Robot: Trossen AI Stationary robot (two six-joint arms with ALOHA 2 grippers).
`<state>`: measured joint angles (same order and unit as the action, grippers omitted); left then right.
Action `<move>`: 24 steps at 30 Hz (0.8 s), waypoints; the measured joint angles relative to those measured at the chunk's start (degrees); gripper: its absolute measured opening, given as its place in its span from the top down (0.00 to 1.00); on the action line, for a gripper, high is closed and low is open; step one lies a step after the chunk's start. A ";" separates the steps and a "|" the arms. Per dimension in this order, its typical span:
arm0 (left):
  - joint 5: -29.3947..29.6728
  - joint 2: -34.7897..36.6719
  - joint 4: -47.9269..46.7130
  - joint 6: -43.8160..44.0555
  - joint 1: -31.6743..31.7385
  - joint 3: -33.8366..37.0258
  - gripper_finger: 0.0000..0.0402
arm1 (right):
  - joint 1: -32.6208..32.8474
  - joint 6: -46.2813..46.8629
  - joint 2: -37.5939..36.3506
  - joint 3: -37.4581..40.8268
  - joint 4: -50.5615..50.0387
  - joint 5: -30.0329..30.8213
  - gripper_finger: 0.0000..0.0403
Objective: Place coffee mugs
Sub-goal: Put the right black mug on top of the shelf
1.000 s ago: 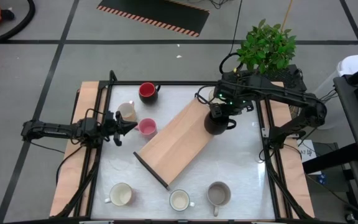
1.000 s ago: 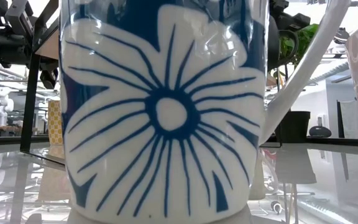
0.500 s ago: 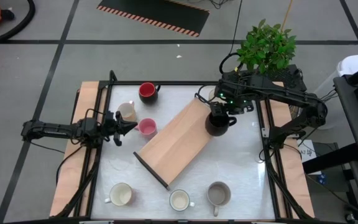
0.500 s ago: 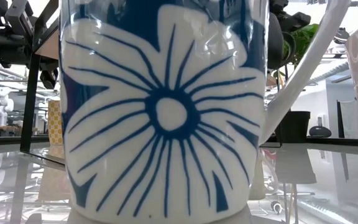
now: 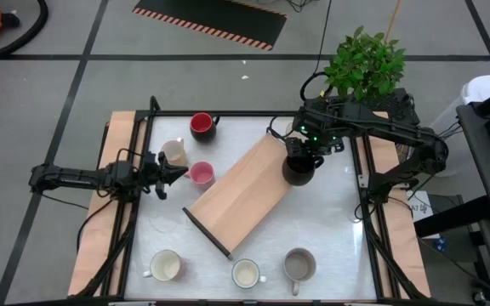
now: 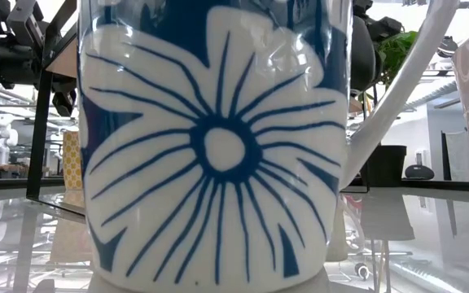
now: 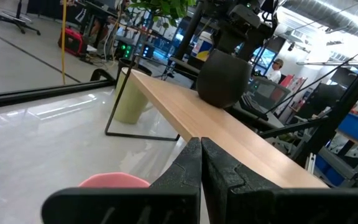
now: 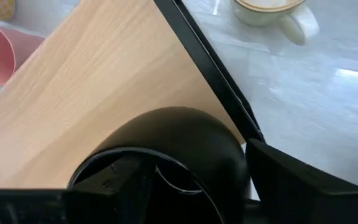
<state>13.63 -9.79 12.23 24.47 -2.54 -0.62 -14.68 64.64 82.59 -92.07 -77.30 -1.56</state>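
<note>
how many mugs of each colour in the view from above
cream mugs: 4
pink mug: 1
red mug, dark outside: 1
black mug: 1
grey mug: 1
total: 8

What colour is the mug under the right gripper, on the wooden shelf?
Black, matte outside. It shows best in the right wrist view, sitting at the shelf's edge.

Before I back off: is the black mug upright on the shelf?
Upright: black mug stands mouth-up on the wooden shelf, open right gripper around it.
</note>
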 joint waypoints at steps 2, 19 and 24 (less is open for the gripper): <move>0.00 0.01 0.00 0.00 0.01 0.00 1.00 | 0.00 -0.49 0.00 0.00 0.00 -0.08 0.48; 0.00 0.00 0.02 0.28 0.01 0.00 1.00 | -0.04 -4.03 0.15 0.10 4.69 -3.08 0.98; 0.00 0.00 0.04 1.65 -0.01 0.00 1.00 | -0.04 -3.17 -1.63 0.09 2.01 -3.00 0.98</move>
<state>13.63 -9.79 12.27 26.12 -2.54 -0.62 -14.72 61.47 80.96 -91.98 -75.28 -4.57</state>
